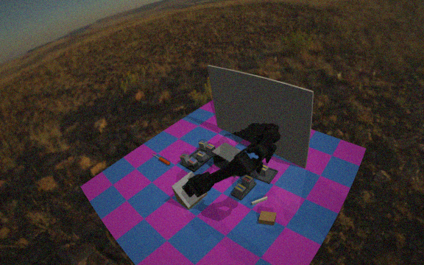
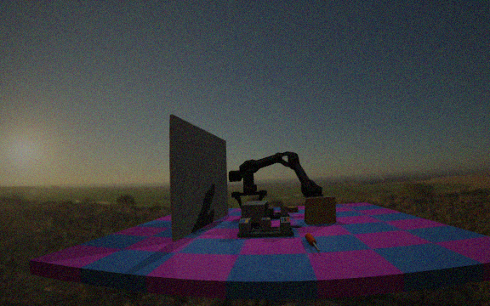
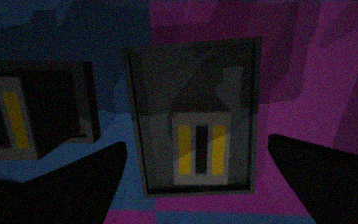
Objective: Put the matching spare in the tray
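Note:
My gripper (image 1: 263,164) (image 2: 250,199) (image 3: 196,145) is open, its fingers wide apart on either side of the dark grey tray in the wrist view. A spare (image 3: 201,155) with yellow, black and yellow stripes stands inside the tray (image 3: 254,155) (image 1: 270,177), near its lower wall, and touches neither finger. Another spare (image 3: 2,117) (image 1: 248,179) with red, black and yellow stripes stands left of the tray in the wrist view. It shares a dark holder (image 1: 236,196) with a second spare (image 1: 240,188). I cannot tell which piece is the mounted unit, and its back code is not readable.
A grey panel (image 1: 263,110) (image 2: 196,183) stands upright behind the arm. A light-topped grey block (image 1: 227,151) (image 2: 255,207) stands beside a rack (image 2: 266,234) of several small units. An orange screwdriver (image 1: 164,160) (image 2: 310,239), white stick (image 1: 259,200) and tan block (image 1: 267,218) lie around. The arm's base is on a box (image 2: 320,211).

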`<state>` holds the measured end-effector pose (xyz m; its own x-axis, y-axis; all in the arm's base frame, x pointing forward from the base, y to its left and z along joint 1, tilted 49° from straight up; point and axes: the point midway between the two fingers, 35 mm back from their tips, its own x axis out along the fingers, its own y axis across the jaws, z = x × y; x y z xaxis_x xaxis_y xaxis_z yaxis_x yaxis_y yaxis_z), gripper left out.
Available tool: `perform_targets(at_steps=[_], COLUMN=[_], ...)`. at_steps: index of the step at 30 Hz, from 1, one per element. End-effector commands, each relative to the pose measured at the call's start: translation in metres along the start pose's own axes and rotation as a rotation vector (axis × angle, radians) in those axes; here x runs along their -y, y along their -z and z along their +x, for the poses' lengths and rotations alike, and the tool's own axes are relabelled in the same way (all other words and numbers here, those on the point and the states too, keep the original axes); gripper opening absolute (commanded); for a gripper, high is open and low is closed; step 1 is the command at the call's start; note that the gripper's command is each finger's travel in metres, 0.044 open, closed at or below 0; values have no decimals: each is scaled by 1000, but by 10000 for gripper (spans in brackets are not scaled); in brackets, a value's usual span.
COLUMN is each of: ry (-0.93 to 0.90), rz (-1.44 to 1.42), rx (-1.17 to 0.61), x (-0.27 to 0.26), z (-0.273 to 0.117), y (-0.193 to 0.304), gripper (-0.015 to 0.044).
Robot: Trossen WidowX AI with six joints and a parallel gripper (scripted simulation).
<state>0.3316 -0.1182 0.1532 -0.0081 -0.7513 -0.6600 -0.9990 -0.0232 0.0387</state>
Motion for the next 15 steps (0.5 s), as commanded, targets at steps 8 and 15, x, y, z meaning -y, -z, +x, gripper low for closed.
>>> perform_targets(at_steps=[8, 15], ry=[33, 52], rz=[-78, -78], rx=[-14, -13], x=[-2, 1], z=[-86, -84], y=[-1, -3], gripper=[440, 440])
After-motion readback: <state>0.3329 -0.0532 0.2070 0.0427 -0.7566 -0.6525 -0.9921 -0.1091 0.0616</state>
